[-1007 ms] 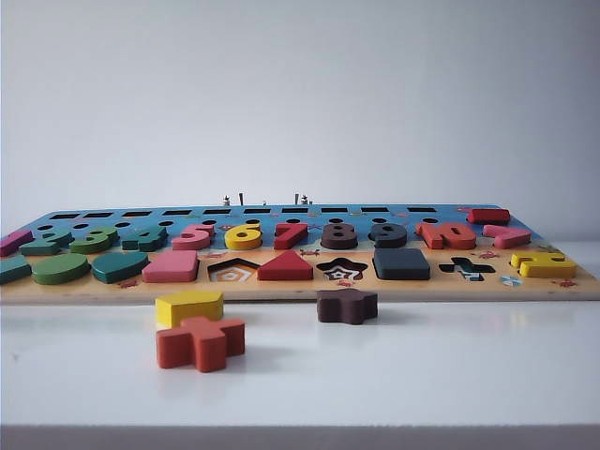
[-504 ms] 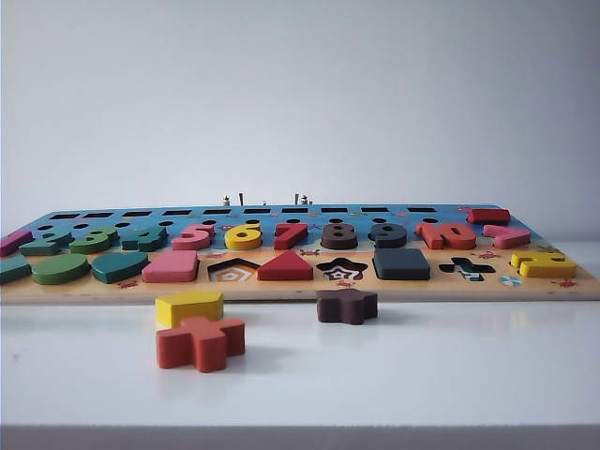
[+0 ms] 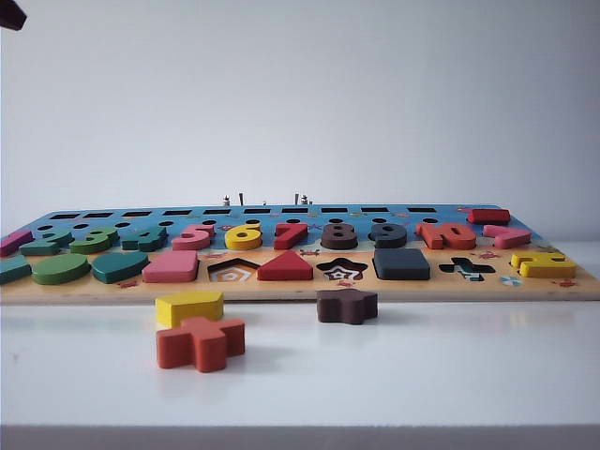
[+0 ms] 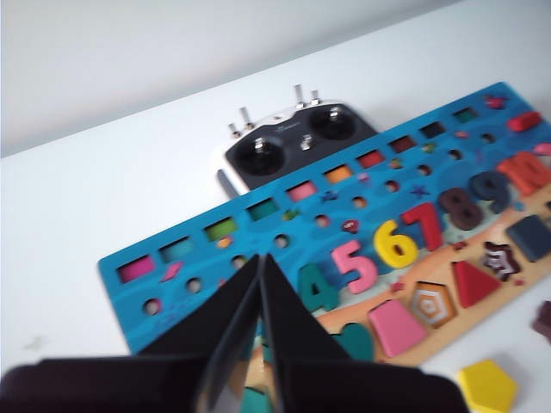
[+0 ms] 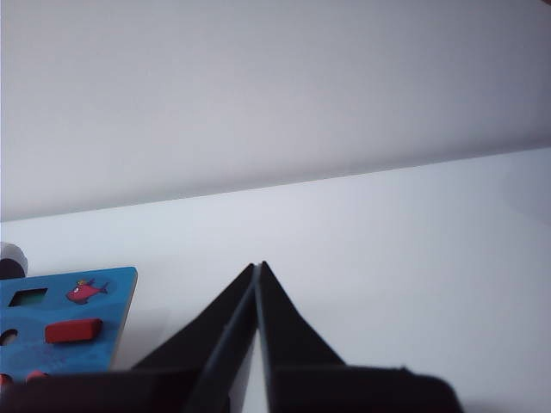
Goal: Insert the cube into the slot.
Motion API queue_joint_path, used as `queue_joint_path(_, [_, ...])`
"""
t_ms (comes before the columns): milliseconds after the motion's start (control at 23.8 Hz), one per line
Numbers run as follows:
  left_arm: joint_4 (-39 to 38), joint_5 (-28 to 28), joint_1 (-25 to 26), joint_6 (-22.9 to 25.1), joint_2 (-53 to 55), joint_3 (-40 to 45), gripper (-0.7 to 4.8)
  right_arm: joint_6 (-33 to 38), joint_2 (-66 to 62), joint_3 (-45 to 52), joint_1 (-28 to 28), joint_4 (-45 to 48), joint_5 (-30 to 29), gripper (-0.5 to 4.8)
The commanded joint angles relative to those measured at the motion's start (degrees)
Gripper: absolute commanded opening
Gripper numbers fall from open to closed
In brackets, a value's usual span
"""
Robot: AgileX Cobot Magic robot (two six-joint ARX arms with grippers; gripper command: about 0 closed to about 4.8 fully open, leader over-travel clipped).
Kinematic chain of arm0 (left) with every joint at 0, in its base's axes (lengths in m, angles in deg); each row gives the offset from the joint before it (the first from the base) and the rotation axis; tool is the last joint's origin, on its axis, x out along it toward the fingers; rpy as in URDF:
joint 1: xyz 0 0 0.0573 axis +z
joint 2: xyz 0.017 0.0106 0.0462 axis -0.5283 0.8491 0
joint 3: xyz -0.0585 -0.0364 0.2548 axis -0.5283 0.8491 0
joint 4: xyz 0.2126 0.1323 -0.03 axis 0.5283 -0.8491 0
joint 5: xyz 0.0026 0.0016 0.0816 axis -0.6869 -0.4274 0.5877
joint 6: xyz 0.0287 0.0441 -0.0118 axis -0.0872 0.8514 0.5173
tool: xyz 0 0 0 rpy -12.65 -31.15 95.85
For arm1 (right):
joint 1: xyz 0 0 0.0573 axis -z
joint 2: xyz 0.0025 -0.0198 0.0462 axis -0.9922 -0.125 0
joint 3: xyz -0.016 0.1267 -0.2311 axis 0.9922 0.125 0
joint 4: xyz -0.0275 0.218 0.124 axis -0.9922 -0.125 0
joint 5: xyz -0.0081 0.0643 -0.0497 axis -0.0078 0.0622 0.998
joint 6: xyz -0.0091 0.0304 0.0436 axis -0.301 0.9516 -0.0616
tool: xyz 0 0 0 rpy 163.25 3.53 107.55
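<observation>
Seated already: cube [image 3: 401, 263] flush in slot on the puzzle board [image 3: 281, 287], between star recess [image 3: 341, 270] and cross recess [image 3: 466, 269]. Nothing left of the insertion, by the look of it. Left pincer [image 4: 259, 284] pressed together, empty, high above the board's blue end. Right pincer [image 5: 258, 284] likewise together and empty, over bare tabletop [image 5: 387, 241] beside the board's corner.
</observation>
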Motion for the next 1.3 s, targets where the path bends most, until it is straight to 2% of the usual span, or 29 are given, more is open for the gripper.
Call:
queue_joint_path(42, [3.41,0.55,2.36,1.40,-4.55,4.61,0.20,0.31,0.98,1.22,0.07,0.81,-0.04,-0.07])
queue_joint_path(504, [7.58,0.85,10.56,3.19,-18.75,19.41,0.20,-0.37,1.44,3.72,0.04,1.66,-0.04,-0.07])
queue_joint_path(839, [8.52,1.09,13.77,3.06,-22.05,25.22,0.20,-0.33,1.44,3.72,0.04,1.46,-0.02,-0.06])
queue_joint_path(1133, [15.63,12.33,14.40,0.96,-23.10,30.08,0.20,-0.31,1.44,3.72,0.02,1.20,0.02,-0.03])
queue_joint_path(1301, [16.70,14.45,14.43,0.98,-25.66,32.72,0.20,-0.31,1.44,3.72,0.00,1.01,0.00,-0.03])
